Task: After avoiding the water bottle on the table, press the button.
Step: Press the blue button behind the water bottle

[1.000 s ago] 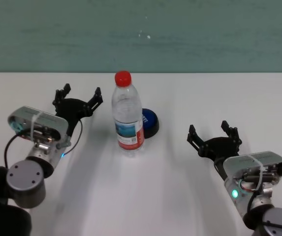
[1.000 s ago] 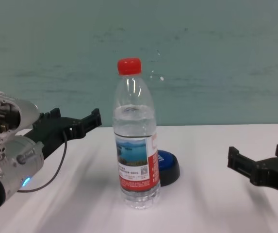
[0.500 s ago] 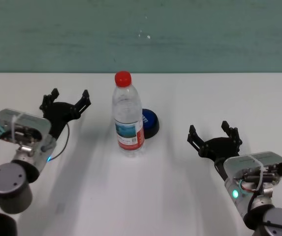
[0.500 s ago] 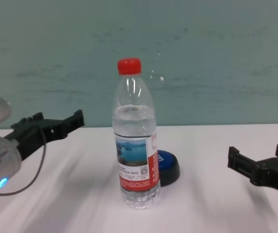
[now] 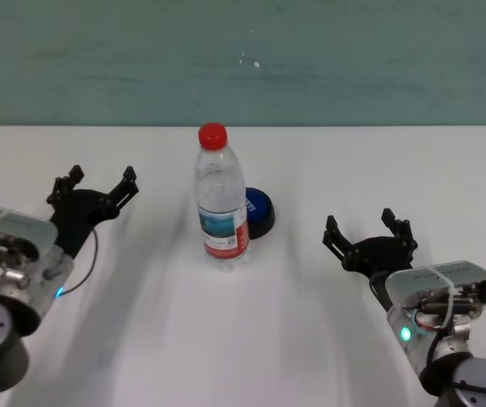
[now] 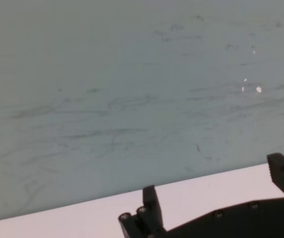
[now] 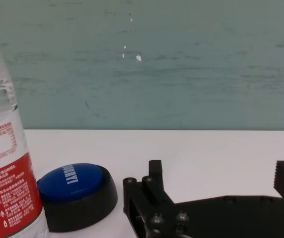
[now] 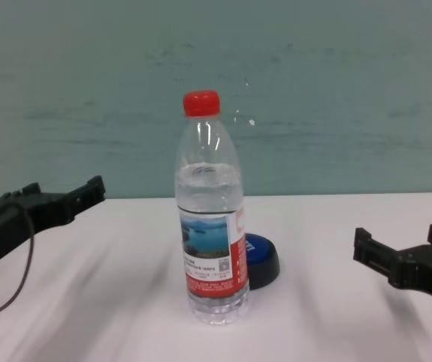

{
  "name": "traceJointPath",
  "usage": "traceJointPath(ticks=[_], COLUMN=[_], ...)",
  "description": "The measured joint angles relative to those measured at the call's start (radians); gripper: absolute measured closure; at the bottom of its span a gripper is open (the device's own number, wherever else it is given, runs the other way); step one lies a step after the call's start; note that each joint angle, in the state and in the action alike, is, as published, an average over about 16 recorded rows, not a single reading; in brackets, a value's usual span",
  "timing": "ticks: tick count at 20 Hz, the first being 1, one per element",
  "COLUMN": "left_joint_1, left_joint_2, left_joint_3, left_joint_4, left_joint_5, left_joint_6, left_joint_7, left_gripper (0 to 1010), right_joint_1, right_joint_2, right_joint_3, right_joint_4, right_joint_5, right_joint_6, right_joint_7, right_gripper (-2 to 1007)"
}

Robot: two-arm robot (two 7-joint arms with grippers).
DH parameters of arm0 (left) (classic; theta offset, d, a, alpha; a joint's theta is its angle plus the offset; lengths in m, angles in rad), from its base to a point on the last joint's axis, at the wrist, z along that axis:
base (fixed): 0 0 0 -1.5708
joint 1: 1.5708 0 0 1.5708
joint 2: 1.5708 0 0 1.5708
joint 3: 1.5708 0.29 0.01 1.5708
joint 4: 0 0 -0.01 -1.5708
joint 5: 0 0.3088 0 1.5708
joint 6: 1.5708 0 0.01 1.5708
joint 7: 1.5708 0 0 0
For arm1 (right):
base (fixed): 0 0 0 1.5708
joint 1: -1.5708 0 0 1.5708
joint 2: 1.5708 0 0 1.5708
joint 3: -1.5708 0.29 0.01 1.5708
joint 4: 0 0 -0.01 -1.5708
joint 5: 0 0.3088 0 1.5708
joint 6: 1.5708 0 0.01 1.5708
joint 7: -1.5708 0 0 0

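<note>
On the far left, the left pincer (image 5: 94, 185) hangs above the white counter (image 5: 243, 339), its black fingers spread apart with nothing between them. It sits well to the left of the water bottle (image 5: 222, 197) and touches nothing. In its own wrist view, only the two fingertips (image 6: 150, 201) show against the counter's far edge and the teal wall (image 6: 132, 89); neither bottle nor button appears there.

Near the middle of the counter, the water bottle stands upright, red cap on top and its red-and-white label with the blue lake photo facing the robot. The button (image 5: 256, 212) sits just behind the bottle and a little to its right, so that the bottle hides its left part in the head and chest views. Its blue dome rests on a black base; whether base and bottle touch cannot be told.

Further right, the right pincer (image 5: 370, 237) hovers over the counter, well apart from the button, with its fingers also spread and empty. Its wrist view shows the button (image 7: 77, 196) just beside the bottle's label (image 7: 8, 193).
</note>
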Motion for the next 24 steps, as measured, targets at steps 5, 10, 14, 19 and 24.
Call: traceJointPath(ticks=[5,10,14,19,24], left_joint_1=[0.05,0.1,0.141,0.185,0.226], left_joint_2=[0.025,0.045,0.056,0.058,0.052], left_joint_3=[-0.013,-0.023,-0.029,-0.034,-0.037], left_joint_4=[-0.059,-0.116,-0.159,-0.198,-0.228], left_joint_5=[-0.03,-0.054,-0.068,-0.071,-0.063], left_joint_6=[0.006,0.006,0.001,-0.009,-0.022], left_joint_7=[-0.013,-0.021,-0.023,-0.012,0.004], left_gripper=[0,0,0,0,0], right_joint_1=[0.0,0.0,0.0,0.0,0.0], right_joint_2=[0.0,0.0,0.0,0.0,0.0], right_joint_3=[0.0,0.0,0.0,0.0,0.0], right_joint_4=[0.0,0.0,0.0,0.0,0.0], right_joint_5=[0.0,0.0,0.0,0.0,0.0], right_joint_6=[0.0,0.0,0.0,0.0,0.0], right_joint_7=[0.0,0.0,0.0,0.0,0.0], right_gripper=[1,1,1,1,1])
